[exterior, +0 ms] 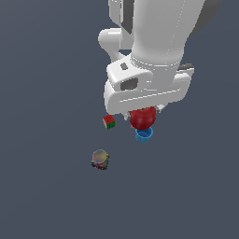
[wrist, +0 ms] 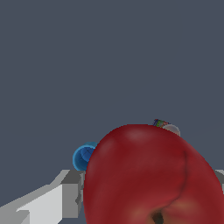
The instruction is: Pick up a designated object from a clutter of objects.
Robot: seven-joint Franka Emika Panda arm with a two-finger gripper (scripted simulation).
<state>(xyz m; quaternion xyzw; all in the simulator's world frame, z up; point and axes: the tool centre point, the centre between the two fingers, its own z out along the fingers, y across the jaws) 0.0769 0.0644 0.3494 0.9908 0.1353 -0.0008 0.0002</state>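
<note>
The designated object, a glossy red apple-like ball (exterior: 142,117), sits right under the white hand, and my gripper (exterior: 143,115) is shut on it. In the wrist view the ball (wrist: 148,175) fills the picture between two grey fingers (wrist: 65,197), its dimple turned toward the camera. Of the clutter of objects, a blue cup (exterior: 144,135) lies just beyond the ball in the exterior view, and its rim (wrist: 83,156) peeks out beside the ball in the wrist view. The fingertips show on either side of the ball in the exterior view.
A red-and-green cube (exterior: 108,122) lies toward the exterior view's left of the ball. A multicoloured can with a pale top (exterior: 100,159) stands farther off; its top (wrist: 166,127) shows past the ball. The dark grey floor (exterior: 46,196) surrounds them.
</note>
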